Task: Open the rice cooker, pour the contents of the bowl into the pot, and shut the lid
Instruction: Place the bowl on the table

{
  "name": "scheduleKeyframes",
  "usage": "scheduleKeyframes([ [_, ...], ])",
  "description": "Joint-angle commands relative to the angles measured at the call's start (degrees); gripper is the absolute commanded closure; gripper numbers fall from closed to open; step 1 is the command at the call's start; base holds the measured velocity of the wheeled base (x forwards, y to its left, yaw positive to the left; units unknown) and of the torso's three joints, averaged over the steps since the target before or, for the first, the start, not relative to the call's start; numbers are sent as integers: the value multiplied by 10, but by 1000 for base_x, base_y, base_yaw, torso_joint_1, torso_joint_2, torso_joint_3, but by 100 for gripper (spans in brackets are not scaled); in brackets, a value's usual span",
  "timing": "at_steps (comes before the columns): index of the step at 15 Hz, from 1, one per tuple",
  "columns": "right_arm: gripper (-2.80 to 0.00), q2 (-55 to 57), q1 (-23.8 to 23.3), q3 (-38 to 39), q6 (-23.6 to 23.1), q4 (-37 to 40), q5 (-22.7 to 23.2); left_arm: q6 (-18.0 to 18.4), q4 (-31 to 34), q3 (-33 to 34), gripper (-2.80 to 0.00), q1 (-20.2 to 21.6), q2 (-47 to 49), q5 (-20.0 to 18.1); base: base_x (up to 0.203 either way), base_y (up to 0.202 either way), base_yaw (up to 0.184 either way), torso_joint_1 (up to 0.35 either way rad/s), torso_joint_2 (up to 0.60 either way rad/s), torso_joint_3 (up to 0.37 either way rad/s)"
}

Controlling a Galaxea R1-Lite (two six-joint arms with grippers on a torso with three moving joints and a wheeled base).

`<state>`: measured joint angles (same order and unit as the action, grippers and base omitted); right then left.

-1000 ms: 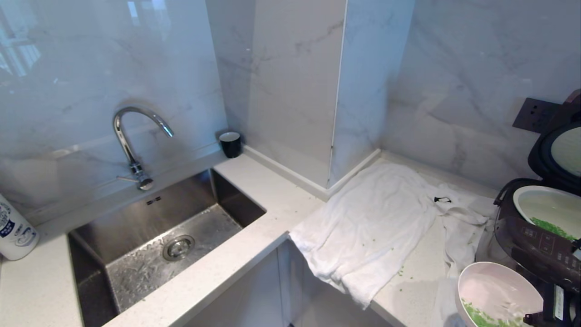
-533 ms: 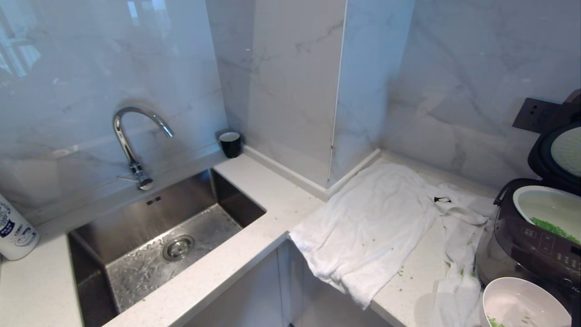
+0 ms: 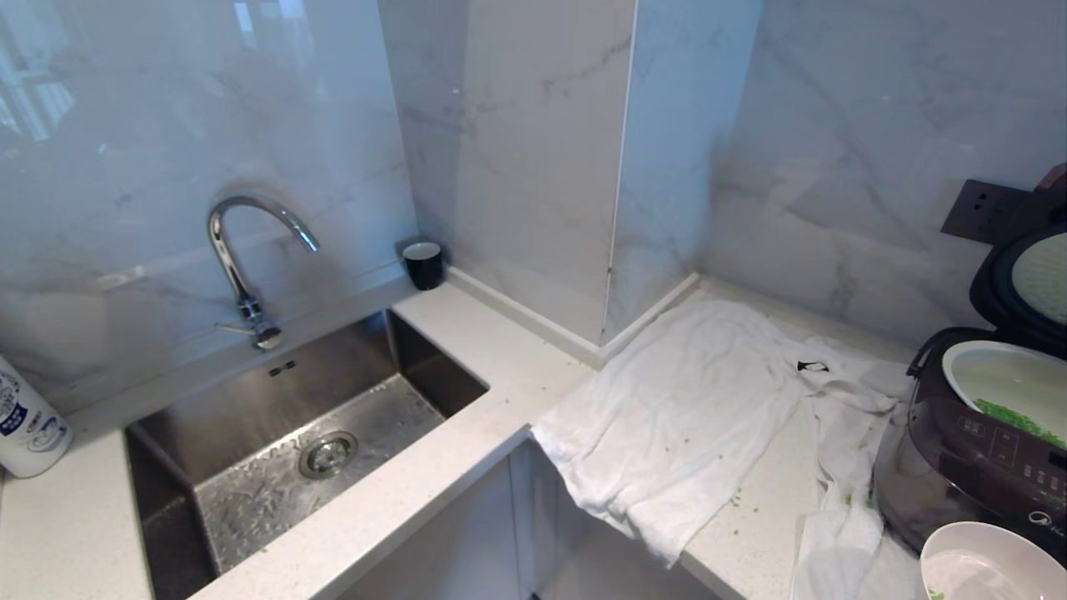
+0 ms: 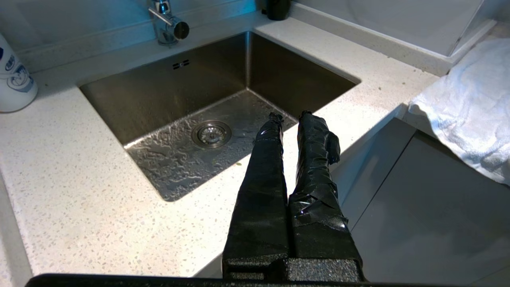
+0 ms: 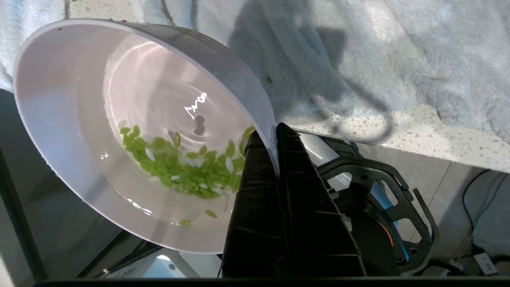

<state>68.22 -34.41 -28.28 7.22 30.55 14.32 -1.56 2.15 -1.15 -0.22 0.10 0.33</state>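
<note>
The right gripper (image 5: 266,139) has its black taped jaws clamped on the rim of a glossy white round bowl (image 3: 984,562) holding wet green grains, at three o'clock. Beyond it sits the boxy dark rice cooker (image 3: 967,467), its hinged lid (image 3: 1021,279) raised, its smooth pale pot (image 3: 996,375) exposed, on the speckled white tabletop (image 3: 467,350) beside a rumpled white towel (image 3: 683,417). The left gripper (image 4: 289,117), jaws nearly closed and empty, points toward the steel sink (image 4: 275,71).

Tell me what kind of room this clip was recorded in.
Most likely a home kitchen: a stainless steel sink with a curved chrome tap set in a speckled white countertop, plus a dark rice cooker with its lid raised.
</note>
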Motion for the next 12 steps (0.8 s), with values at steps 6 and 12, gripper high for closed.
scheduleKeyframes([
  [6, 0, 11, -91, 0, -69, 17, 10, 0, 1, 0, 0, 0, 0, 0, 0, 0, 0, 0, 0, 0],
  [12, 0, 45, -197, -6, -163, 17, 26, 1, 1, -1, 0, 0, 0, 0, 0, 0, 0, 0, 0, 0],
])
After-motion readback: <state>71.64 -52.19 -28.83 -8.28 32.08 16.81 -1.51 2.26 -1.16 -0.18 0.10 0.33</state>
